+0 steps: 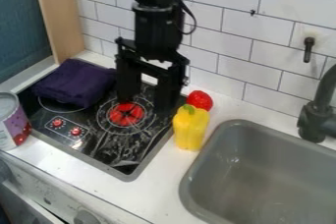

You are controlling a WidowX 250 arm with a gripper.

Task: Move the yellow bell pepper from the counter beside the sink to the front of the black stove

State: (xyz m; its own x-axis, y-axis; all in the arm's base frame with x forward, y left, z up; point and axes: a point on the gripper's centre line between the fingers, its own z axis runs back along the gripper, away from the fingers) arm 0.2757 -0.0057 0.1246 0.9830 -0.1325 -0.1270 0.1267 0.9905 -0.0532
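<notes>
The gripper (146, 106) hangs over the right rear part of the black stove top (119, 153), open, with its two fingers apart and nothing seen between them. A folded dark purple cloth (75, 82) lies on the stove's back left corner, left of the gripper. To the gripper's right, a yellow bell pepper (190, 128) stands on the white counter along the stove's right edge. A red round object (200, 100) sits just behind the pepper. The red burner mark (127, 114) shows below the gripper.
A can (13, 122) stands at the left edge beside the stove. The grey sink (226, 132) occupies the lower right, with a dark faucet (316, 120) behind its right part. A white tiled wall (230, 46) rises behind the counter; a wooden panel (62, 16) stands at the upper left.
</notes>
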